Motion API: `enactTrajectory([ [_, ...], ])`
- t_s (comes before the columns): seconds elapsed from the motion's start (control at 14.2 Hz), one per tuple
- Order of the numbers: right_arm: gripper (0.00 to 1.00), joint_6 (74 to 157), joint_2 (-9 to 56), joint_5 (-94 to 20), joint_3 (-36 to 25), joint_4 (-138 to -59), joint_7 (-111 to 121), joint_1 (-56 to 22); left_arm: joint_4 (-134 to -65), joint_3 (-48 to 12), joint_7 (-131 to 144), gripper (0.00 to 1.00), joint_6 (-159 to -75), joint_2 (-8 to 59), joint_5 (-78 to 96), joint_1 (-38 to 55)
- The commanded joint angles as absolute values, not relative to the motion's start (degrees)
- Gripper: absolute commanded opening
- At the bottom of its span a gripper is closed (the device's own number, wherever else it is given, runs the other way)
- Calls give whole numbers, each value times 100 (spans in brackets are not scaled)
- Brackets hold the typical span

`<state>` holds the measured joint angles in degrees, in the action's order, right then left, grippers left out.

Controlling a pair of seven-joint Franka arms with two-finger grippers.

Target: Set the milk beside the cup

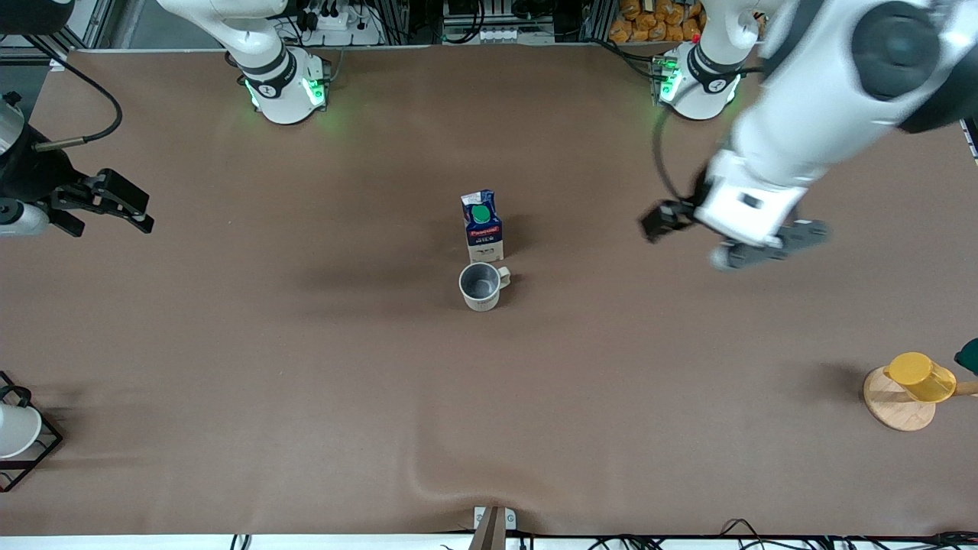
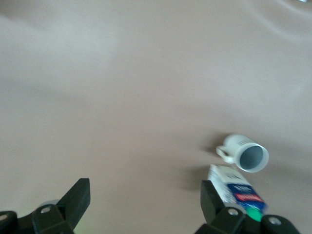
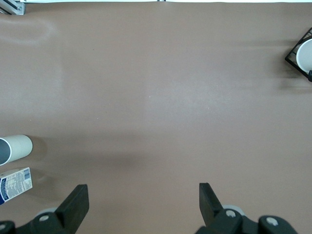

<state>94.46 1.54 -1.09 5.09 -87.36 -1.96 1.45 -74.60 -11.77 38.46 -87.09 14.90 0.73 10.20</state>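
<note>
The milk (image 1: 482, 225), a dark blue carton with a green cap, stands upright at the table's middle. The cup (image 1: 480, 286), a cream-beige mug with a grey inside, stands upright just nearer to the front camera, close beside the milk. My left gripper (image 1: 772, 244) is open and empty, in the air toward the left arm's end of the table, apart from both. Its wrist view (image 2: 145, 197) shows the milk (image 2: 239, 190) and the cup (image 2: 246, 155). My right gripper (image 1: 144, 214) is open and empty at the right arm's end. Its wrist view (image 3: 144, 200) shows the cup (image 3: 14, 148) and the milk (image 3: 14, 183).
A yellow cup (image 1: 921, 376) lies on a round wooden stand (image 1: 890, 409) near the left arm's end, toward the front camera. A white cup (image 1: 14, 429) sits in a black wire rack (image 1: 46, 443) at the right arm's end and also shows in the right wrist view (image 3: 304, 53).
</note>
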Motion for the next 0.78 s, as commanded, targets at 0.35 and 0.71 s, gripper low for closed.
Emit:
enactTrajectory([
  [0.35,100,9246,255,0,510,-8552,-237,149,-8145,-1152,2348,100,-8350,565,-132,80],
  [0.71,100,9237,255,0,510,-8552,-237,167,-8718,-387,1170,100,-8358,18,-70,114],
])
